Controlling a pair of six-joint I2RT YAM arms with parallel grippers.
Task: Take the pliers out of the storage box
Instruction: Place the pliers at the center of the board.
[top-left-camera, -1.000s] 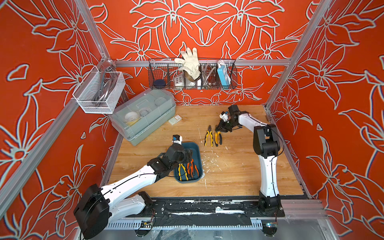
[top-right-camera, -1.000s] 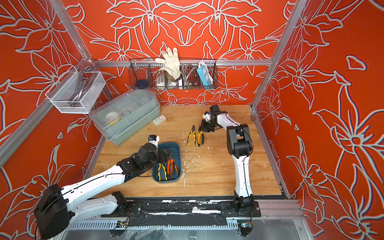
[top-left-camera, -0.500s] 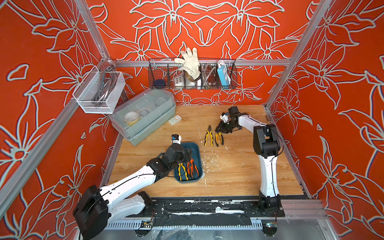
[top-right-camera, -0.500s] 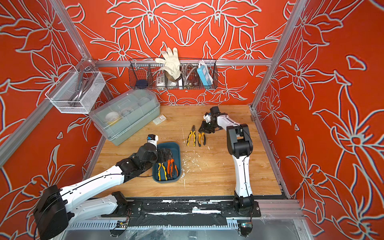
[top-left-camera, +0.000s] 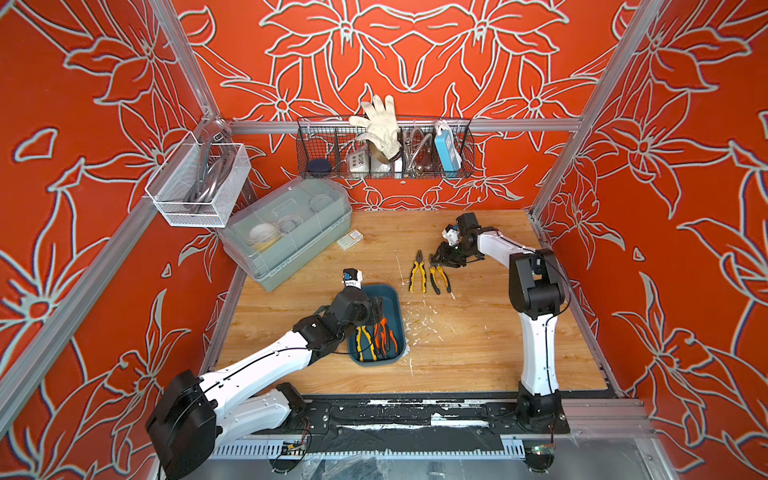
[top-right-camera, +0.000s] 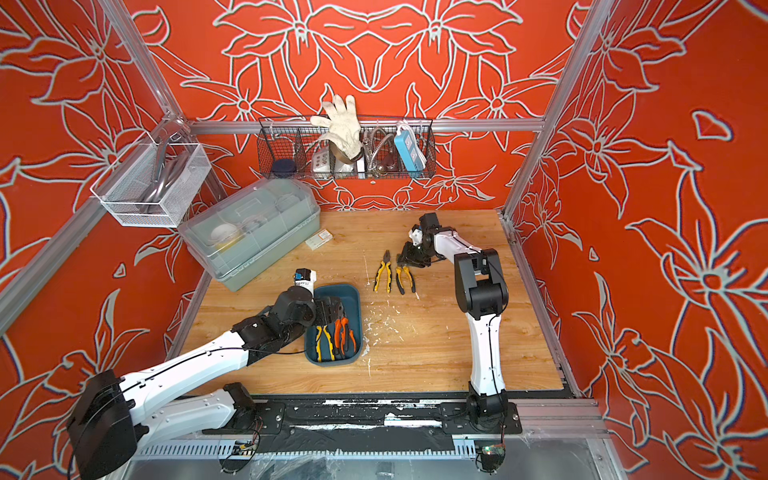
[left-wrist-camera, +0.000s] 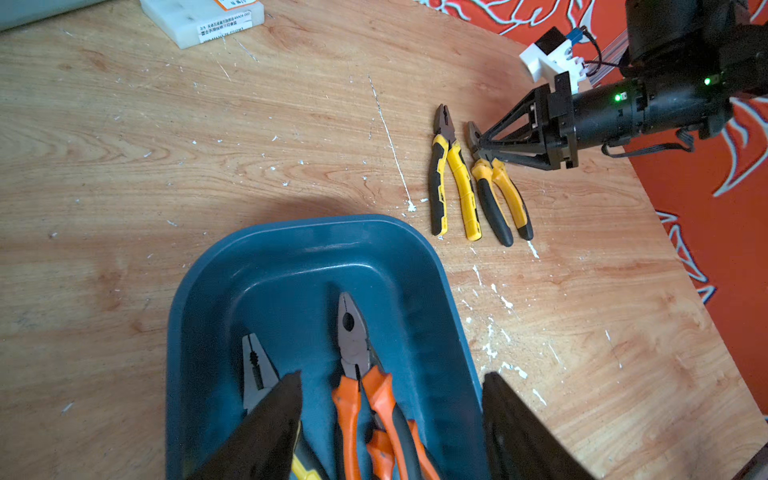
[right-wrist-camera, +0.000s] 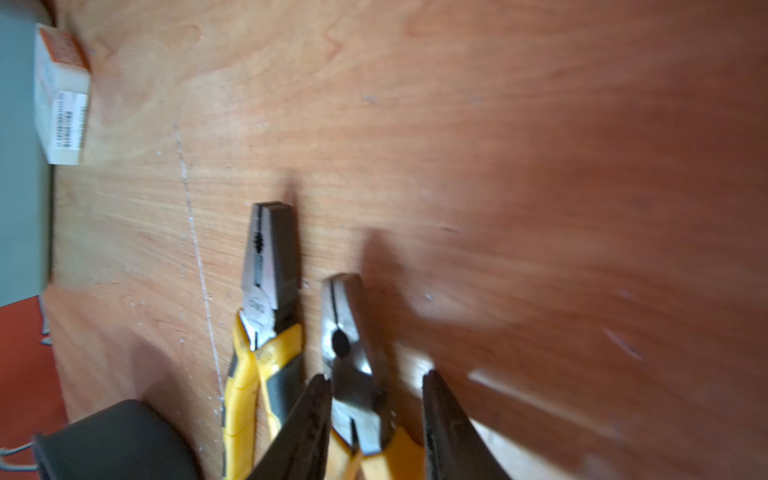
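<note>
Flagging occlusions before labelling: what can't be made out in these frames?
- Left wrist view: handles of the orange-handled pliers run off the bottom edge; a left gripper finger covers those of the yellow-handled pliers.
- Both top views: that gripper hides the pliers' heads in the storage box.
- Right wrist view: motion blur; unclear whether the right gripper touches the tabletop pliers.
- White box label: too small or blurred everywhere.

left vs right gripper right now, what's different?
Place: the left gripper hangs over the storage box; the right gripper is low over the table.
Opening: the left gripper's jaws stand wide; the right gripper's only narrowly apart.
Between them: orange pliers for the left gripper, the head of a yellow pliers for the right gripper.
Shared: both open, neither looks clamped on anything.
</note>
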